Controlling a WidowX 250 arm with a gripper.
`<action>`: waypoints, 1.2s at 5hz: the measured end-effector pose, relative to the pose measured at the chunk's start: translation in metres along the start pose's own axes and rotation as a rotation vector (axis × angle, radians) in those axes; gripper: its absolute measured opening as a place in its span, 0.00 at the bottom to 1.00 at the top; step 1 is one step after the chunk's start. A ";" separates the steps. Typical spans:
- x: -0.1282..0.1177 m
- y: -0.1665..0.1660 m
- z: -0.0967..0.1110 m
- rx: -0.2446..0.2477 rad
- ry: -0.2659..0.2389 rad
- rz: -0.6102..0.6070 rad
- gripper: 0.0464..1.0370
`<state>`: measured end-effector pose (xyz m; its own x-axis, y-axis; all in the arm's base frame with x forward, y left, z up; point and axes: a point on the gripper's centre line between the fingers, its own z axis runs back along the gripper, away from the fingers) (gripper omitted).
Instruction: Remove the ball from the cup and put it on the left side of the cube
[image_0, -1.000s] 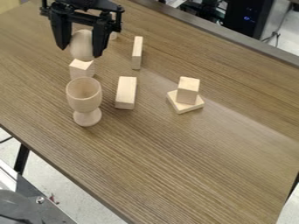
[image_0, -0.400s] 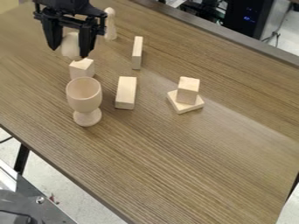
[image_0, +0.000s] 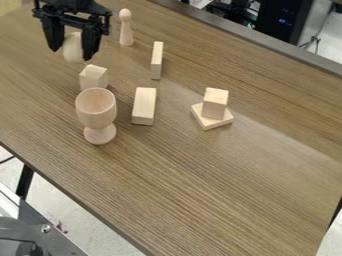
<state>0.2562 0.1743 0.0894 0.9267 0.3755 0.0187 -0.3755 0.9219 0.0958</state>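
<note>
My gripper (image_0: 71, 52) is at the upper left of the camera view, shut on the pale wooden ball (image_0: 74, 48), which it holds between its two fingers. Ball and gripper show just above and a little left of a wooden cube (image_0: 93, 78). In front of that cube stands the wooden cup (image_0: 96, 110), upright, with an open, hollow bowl. Another small cube (image_0: 215, 103) rests on a flat square block at the right.
A rectangular block (image_0: 144, 106) lies right of the cup, with a thin upright-looking block (image_0: 157, 60) behind it. A wooden peg figure (image_0: 125, 28) stands beside the gripper. The table's (image_0: 167, 195) near edge runs diagonally at lower left.
The gripper has moved left and slightly up in the view, carrying the ball. More of the peg figure and of the cube behind the cup shows. The cup and blocks have stayed put.
</note>
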 end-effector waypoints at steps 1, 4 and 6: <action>0.000 0.016 -0.013 -0.002 0.011 0.009 0.69; 0.021 0.032 -0.049 -0.067 0.009 -0.060 0.69; 0.036 0.028 -0.051 0.003 -0.270 -0.267 0.69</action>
<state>0.2778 0.2181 0.0418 0.9635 0.0824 0.2547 -0.1200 0.9834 0.1358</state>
